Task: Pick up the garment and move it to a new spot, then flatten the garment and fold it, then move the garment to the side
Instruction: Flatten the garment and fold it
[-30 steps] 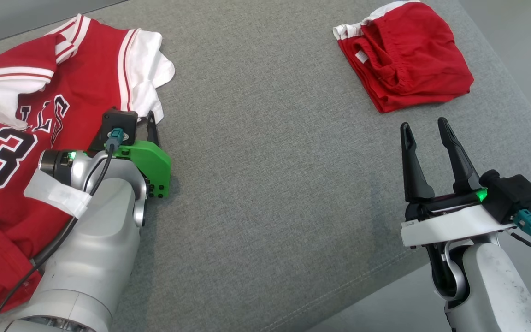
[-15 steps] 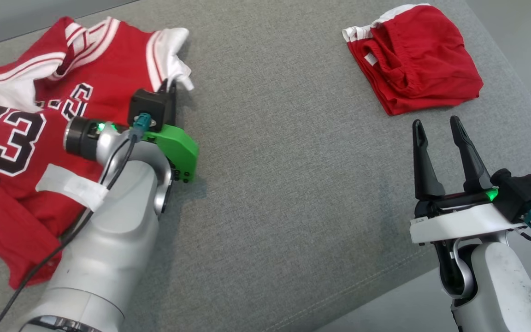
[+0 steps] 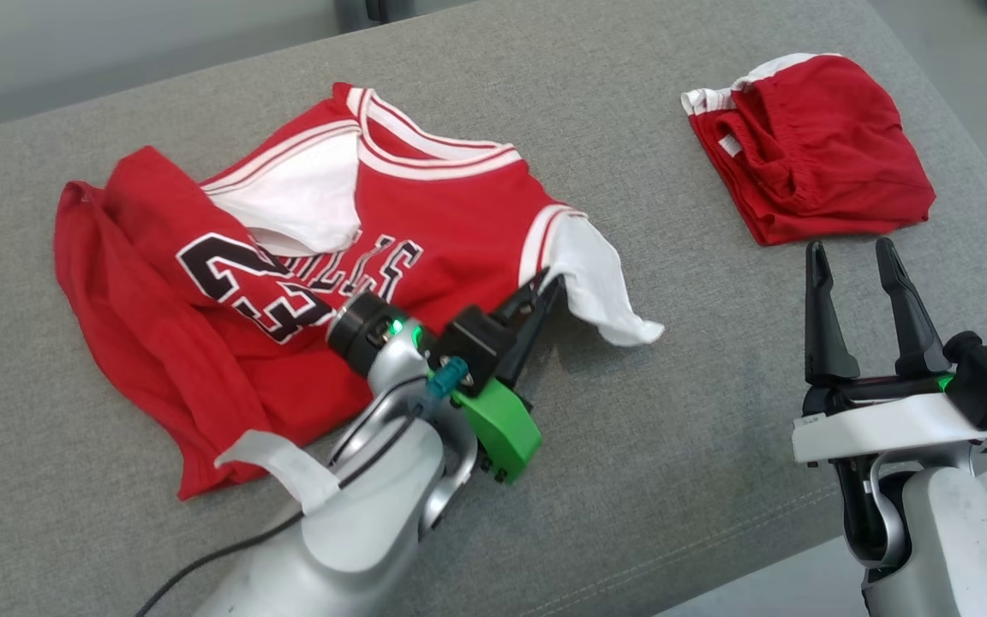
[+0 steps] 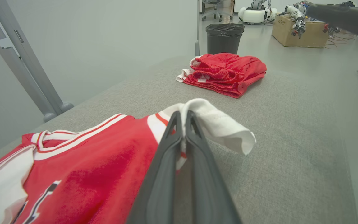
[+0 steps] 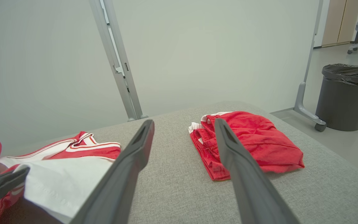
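Grey cushion: left tool pinches jersey by sleeve.

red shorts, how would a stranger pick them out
On the wide grey fabric cushion, look far right, beyond the open right pincer. The folded red cloth shorts lie there, plain and compact, unlike the spread red jersey numbered 23.

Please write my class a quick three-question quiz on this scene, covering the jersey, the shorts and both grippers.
1. True or false: the left gripper is shut on the white sleeve of the jersey.
2. Fill in: in the head view, the folded shorts lie to the ____ of the jersey.
3. The right gripper is: A) open, holding nothing; B) shut on the shorts; C) shut on the jersey.
Key: 1 true; 2 right; 3 A.
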`<state>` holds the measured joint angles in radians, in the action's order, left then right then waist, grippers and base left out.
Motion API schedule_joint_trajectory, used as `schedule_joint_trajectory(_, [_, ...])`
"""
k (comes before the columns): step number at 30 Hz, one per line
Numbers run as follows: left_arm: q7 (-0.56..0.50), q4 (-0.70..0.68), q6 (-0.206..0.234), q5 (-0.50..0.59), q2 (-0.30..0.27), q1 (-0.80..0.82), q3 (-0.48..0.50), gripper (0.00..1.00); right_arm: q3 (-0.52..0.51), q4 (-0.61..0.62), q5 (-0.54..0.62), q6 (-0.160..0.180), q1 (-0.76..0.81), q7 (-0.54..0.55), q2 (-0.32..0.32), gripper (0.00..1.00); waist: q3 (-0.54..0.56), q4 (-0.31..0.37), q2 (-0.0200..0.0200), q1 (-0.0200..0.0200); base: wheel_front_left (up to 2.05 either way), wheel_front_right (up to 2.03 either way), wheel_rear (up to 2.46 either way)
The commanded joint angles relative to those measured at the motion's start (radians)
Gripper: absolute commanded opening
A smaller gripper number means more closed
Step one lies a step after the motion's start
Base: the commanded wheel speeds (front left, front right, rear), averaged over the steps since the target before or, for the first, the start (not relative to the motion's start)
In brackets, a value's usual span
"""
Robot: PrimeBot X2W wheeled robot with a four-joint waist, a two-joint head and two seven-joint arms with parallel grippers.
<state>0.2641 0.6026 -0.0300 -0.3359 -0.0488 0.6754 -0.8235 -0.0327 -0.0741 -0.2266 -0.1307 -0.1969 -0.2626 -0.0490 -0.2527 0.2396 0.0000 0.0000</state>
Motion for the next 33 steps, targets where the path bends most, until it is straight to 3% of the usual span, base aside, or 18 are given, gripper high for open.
schedule_joint_trajectory(1, [0.0, 0.004, 0.009, -0.015, -0.004, -0.023, -0.023, 0.0, -0.005, -0.002, 0.005, 0.0, 0.009, -0.003, -0.003, 1.0, 0.006, -0.007, 0.0, 0.0, 0.0, 0.0, 0.0])
schedule_joint_trajectory(9, [0.0, 0.073, 0.069, -0.123, -0.003, -0.077, -0.145, 0.0, 0.004, -0.008, -0.004, 0.0, 0.004, -0.003, -0.003, 1.0, -0.003, -0.004, 0.0, 0.0, 0.0, 0.0, 0.0])
schedule_joint_trajectory(10, [0.0, 0.079, 0.076, -0.137, -0.003, -0.077, -0.156, 0.13, 0.005, -0.009, -0.004, 0.0, 0.002, -0.003, -0.003, 1.0, -0.003, -0.003, 0.0, 0.0, 0.0, 0.0, 0.0])
schedule_joint_trajectory(12, [0.0, 0.091, 0.096, -0.157, -0.003, -0.077, -0.169, 0.85, 0.006, -0.012, -0.003, 0.0, 0.0, -0.003, -0.003, 1.0, 0.0, -0.004, 0.0, 0.0, 0.0, 0.0, 0.0])
schedule_joint_trajectory(13, [0.0, 0.098, 0.106, -0.166, -0.004, -0.075, -0.172, 1.0, 0.007, -0.013, -0.002, 0.0, -0.001, -0.003, -0.003, 1.0, 0.001, -0.005, 0.0, 0.0, 0.0, 0.0, 0.0])
schedule_joint_trajectory(23, [0.0, 0.039, 0.142, -0.204, -0.004, -0.113, -0.137, 1.0, -0.013, -0.012, 0.015, 0.0, 0.02, -0.003, -0.003, 1.0, 0.039, -0.047, 0.0, 0.0, 0.0, 0.0, 0.0])
schedule_joint_trajectory(33, [0.0, -0.076, 0.239, -0.113, -0.037, -0.257, 0.084, 1.0, -0.026, -0.014, 0.031, 0.0, 0.054, -0.003, -0.003, 1.0, 0.1, -0.123, 0.0, 0.0, 0.0, 0.0, 0.0])
